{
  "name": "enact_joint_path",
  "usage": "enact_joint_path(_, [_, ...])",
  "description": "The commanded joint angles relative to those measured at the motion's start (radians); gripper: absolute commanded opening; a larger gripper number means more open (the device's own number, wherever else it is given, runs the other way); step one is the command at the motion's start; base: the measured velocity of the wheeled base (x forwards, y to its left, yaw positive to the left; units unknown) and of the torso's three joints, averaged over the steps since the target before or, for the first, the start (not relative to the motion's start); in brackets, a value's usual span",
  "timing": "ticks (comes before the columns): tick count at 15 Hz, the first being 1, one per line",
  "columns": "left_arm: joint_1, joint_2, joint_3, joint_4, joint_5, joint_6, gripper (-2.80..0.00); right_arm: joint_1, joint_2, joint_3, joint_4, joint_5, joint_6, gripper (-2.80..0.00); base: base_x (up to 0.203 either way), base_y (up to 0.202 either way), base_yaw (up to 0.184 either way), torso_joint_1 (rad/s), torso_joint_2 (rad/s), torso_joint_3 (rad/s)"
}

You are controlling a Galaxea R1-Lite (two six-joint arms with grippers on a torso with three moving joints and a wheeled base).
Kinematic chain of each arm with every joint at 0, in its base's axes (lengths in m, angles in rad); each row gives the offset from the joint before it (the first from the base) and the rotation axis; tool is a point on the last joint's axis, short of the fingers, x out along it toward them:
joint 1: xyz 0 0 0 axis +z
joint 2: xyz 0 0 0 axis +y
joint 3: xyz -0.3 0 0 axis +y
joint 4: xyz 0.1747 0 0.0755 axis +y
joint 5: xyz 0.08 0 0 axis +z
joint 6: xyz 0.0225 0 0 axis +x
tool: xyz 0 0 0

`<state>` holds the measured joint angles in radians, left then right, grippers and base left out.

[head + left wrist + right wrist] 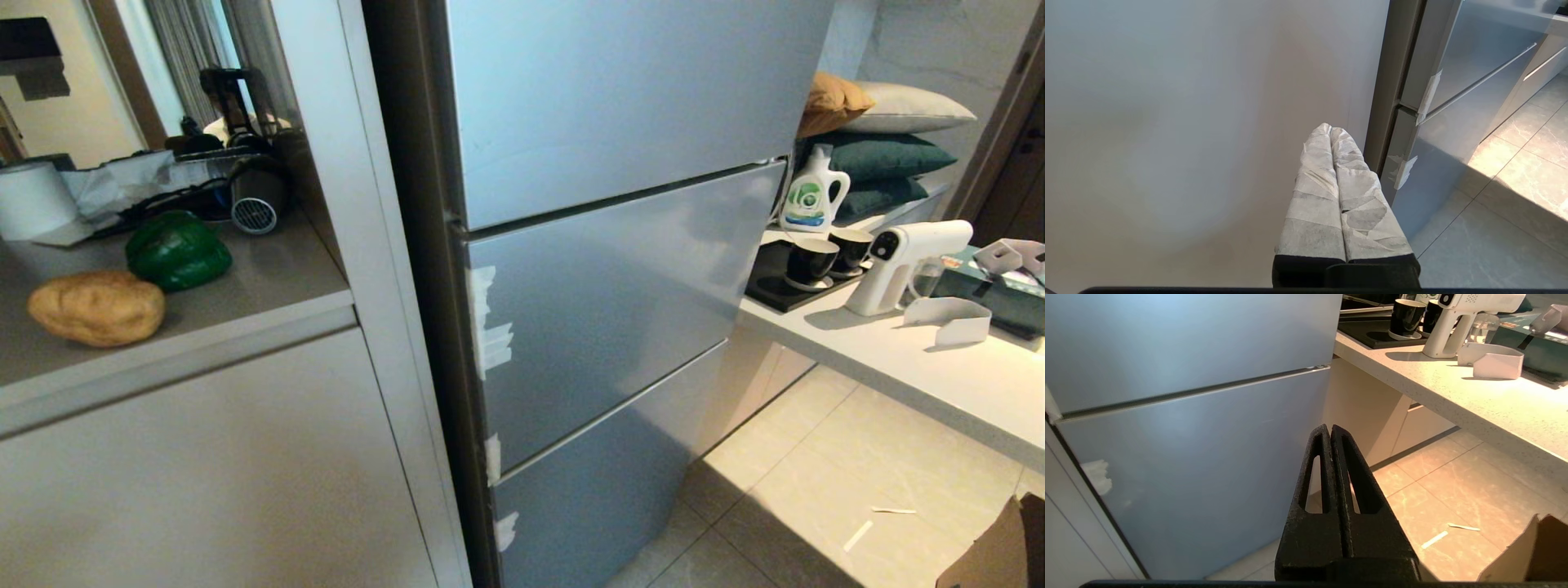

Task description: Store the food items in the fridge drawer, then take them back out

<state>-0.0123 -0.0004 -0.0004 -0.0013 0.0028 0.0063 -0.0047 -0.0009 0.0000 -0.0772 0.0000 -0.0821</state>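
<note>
A tan-brown potato [96, 308] and a glossy dark green bell pepper [178, 251] lie side by side on the beige counter [269, 278] left of the blue-grey fridge [604, 302]. All the fridge's fronts are shut, so the fridge drawer is hidden behind the middle panel. Neither arm shows in the head view. My left gripper [1330, 128], wrapped in white tape, is shut and empty, low in front of the pale cabinet face [1167, 122] beside the fridge's edge. My black right gripper [1329, 428] is shut and empty before the fridge's lowest panel [1188, 469].
Right of the fridge a pale worktop [898, 359] carries black cups [812, 263], a white spray gun [894, 260] and a detergent bottle [812, 192]. A cardboard box [1000, 551] stands on the tiled floor. A paper roll [33, 200] and clutter sit behind the food.
</note>
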Motion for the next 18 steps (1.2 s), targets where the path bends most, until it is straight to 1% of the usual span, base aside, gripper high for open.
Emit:
enact_joint_path(1, [0.0, 0.0, -0.001, 0.0, 0.0, -0.004, -2.8, 0.0, -0.001, 0.031, -0.001, 0.0, 0.0, -2.8, 0.0, 0.0, 0.0, 0.0, 0.0, 0.0])
enact_joint_path(3, [0.0, 0.0, -0.001, 0.0, -0.001, -0.005, -2.8, 0.0, -0.001, 0.032, -0.003, -0.002, 0.016, -2.8, 0.0, 0.0, 0.0, 0.0, 0.0, 0.0])
enact_joint_path(6, [0.0, 0.0, 0.0, 0.0, 0.0, -0.006, -2.8, 0.0, -0.001, 0.031, -0.004, -0.008, 0.07, -2.8, 0.0, 0.0, 0.0, 0.0, 0.0, 0.0])
enact_joint_path(10, [0.0, 0.0, 0.0, 0.0, 0.0, -0.006, -2.8, 0.0, -0.001, 0.032, -0.004, -0.008, 0.055, -2.8, 0.0, 0.0, 0.0, 0.0, 0.0, 0.0])
enact_joint_path(12, [0.0, 0.0, 0.0, 0.0, 0.0, -0.006, -2.8, 0.0, -0.001, 0.032, -0.003, -0.002, 0.032, -2.8, 0.004, 0.001, -0.109, 0.004, 0.0, 0.004])
enact_joint_path(16, [0.0, 0.0, 0.0, 0.0, -0.001, -0.005, -2.8, 0.0, -0.001, 0.031, -0.003, -0.003, 0.03, -2.8, -0.001, 0.007, -0.173, 0.003, 0.0, 0.003])
enact_joint_path(17, [0.0, -0.001, -0.001, 0.0, -0.001, 0.001, -2.8, 0.0, -0.001, 0.031, -0.003, -0.003, 0.035, -2.8, -0.001, 0.007, -0.137, 0.003, 0.0, 0.003])
enact_joint_path(18, [0.0, -0.001, -0.002, 0.0, -0.005, 0.021, -2.8, 0.0, -0.001, 0.031, -0.003, -0.006, 0.04, -2.8, -0.002, 0.004, -0.109, 0.002, 0.01, 0.003])
